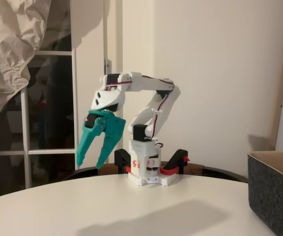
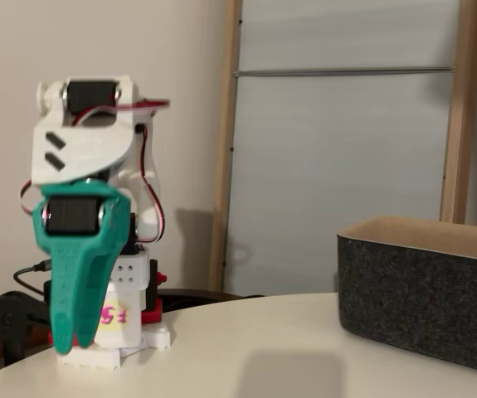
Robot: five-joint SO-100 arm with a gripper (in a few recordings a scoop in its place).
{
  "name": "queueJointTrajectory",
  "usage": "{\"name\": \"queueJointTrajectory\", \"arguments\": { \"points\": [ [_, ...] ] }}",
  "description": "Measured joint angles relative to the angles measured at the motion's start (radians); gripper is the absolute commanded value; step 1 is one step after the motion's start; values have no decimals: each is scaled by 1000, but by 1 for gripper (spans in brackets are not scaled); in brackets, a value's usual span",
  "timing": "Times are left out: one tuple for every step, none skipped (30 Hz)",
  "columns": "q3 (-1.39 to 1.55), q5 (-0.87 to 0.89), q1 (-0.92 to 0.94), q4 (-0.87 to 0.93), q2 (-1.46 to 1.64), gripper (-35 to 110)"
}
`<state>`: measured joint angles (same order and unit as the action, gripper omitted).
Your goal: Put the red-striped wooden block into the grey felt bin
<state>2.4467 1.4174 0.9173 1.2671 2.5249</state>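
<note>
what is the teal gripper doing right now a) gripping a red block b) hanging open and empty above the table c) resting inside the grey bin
b, the gripper hangs above the white table, fingers spread with nothing between them, well apart from the grey felt bin.

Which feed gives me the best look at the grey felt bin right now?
The fixed view with the dark charcoal grey felt bin at right: its front wall, rim and tan inside show. The other fixed view catches just its corner at the right edge.
</note>
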Motion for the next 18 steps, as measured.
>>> {"name": "queueJointTrajectory", "arguments": {
  "points": [
    [28,0,0,-15,38,18],
    [48,0,0,-23,77,18],
    [74,0,0,-38,117,17],
    [101,0,0,-54,156,17],
    [120,0,0,-69,196,17],
    [146,0,0,-87,236,17],
    [172,5,0,-104,273,16],
    [190,6,0,-120,316,15],
    [207,11,0,-137,356,15],
    [219,18,0,-143,391,14],
    [229,23,0,-156,430,12],
    [249,23,0,-164,466,10],
    [256,25,0,-173,499,8],
    [261,34,0,-181,537,6],
    [273,38,0,-183,571,4],
    [275,38,0,-184,597,3],
    [284,38,0,-187,623,2],
    [305,40,0,-187,649,1]
  ]
}}
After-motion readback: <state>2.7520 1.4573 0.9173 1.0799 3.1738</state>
